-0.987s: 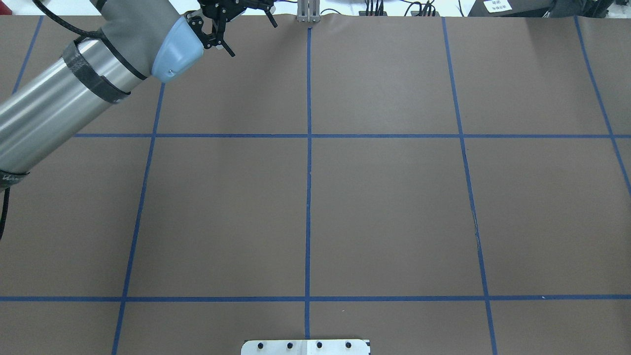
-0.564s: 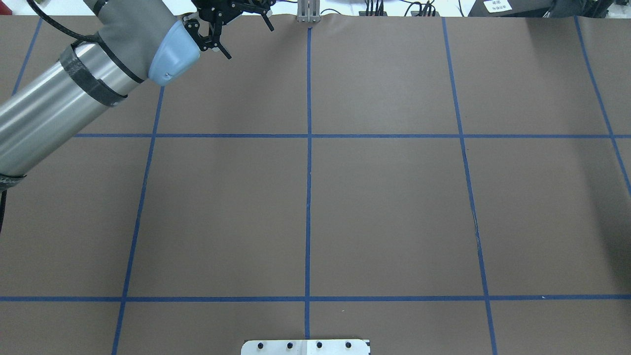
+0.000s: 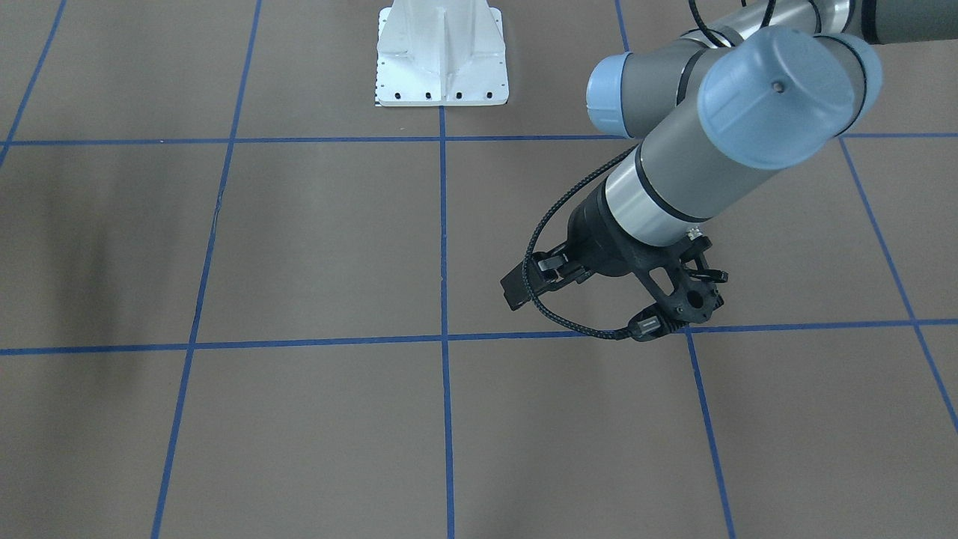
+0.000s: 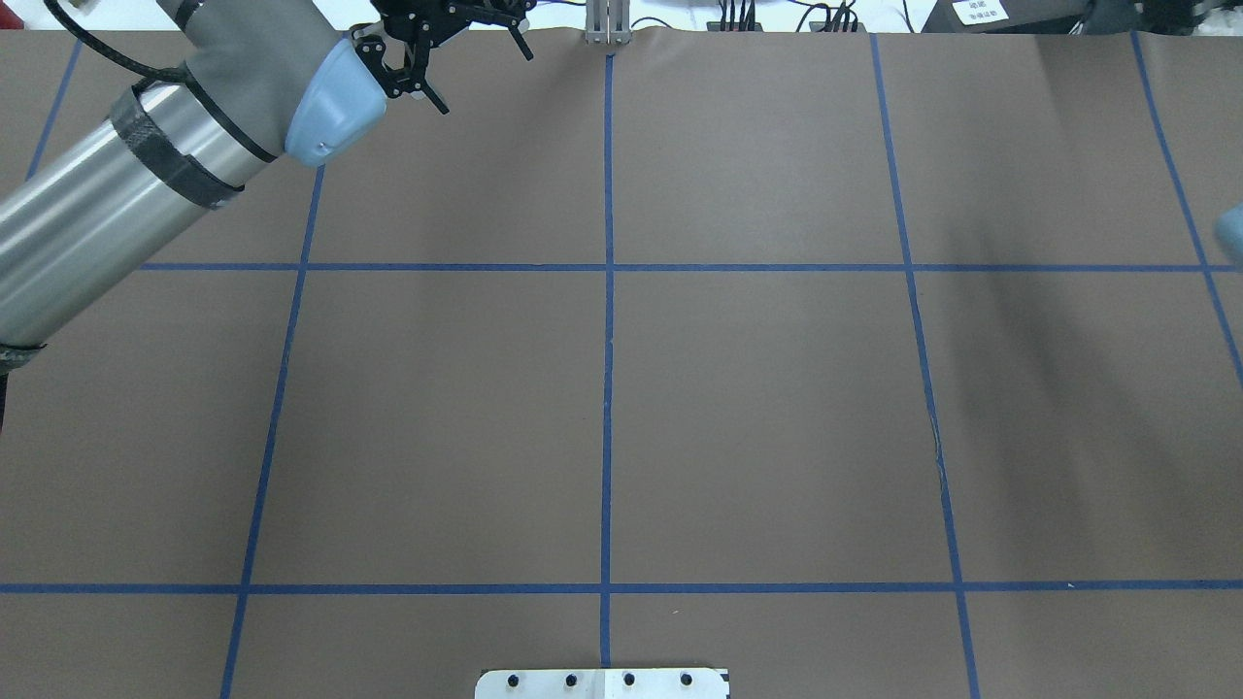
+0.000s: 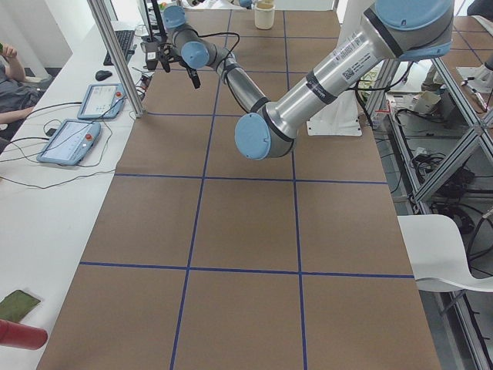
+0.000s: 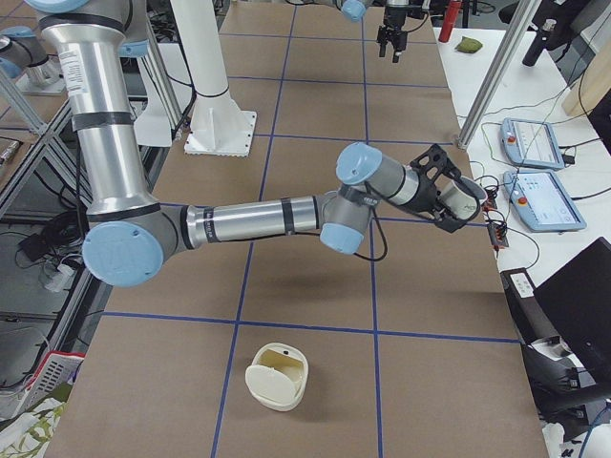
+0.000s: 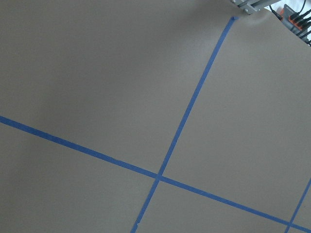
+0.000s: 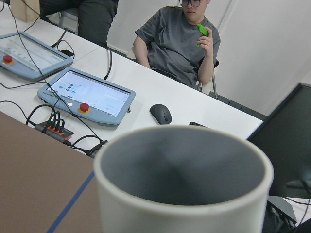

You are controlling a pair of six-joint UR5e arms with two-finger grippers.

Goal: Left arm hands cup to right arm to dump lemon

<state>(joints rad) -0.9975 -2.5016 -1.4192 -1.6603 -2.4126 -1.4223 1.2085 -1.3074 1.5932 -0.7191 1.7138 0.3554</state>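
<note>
In the front-facing view the left gripper (image 3: 535,278) hangs right of centre over the brown table (image 3: 299,247), nothing in it; in the overhead view that claw sits at the upper left with its fingers spread wide and empty, a little further left and very slightly lower than a second ago, while a joint cap (image 4: 1231,233) of the right arm has newly come in at the right edge and a soft shadow (image 4: 1068,369) has spread over the right-hand squares; in the exterior left view the near arm reaches to the upper left and a cream vessel (image 5: 264,14) stands at top centre; in the exterior right view the right gripper (image 6: 452,198) is right of centre with the cup (image 6: 470,202) at its fingers, off the table, though how that claw is set I cannot tell from here; the left wrist view shows table and tape lines (image 7: 184,121), with a metal bracket and cables at the upper right; the right wrist view is filled below by the cup's grey inside, and the lemon shows there in no visible part, nor in any other view; I judge the handover done, the left arm withdrawing and the right arm swinging the cup inward, with the dump itself unconfirmed
</note>
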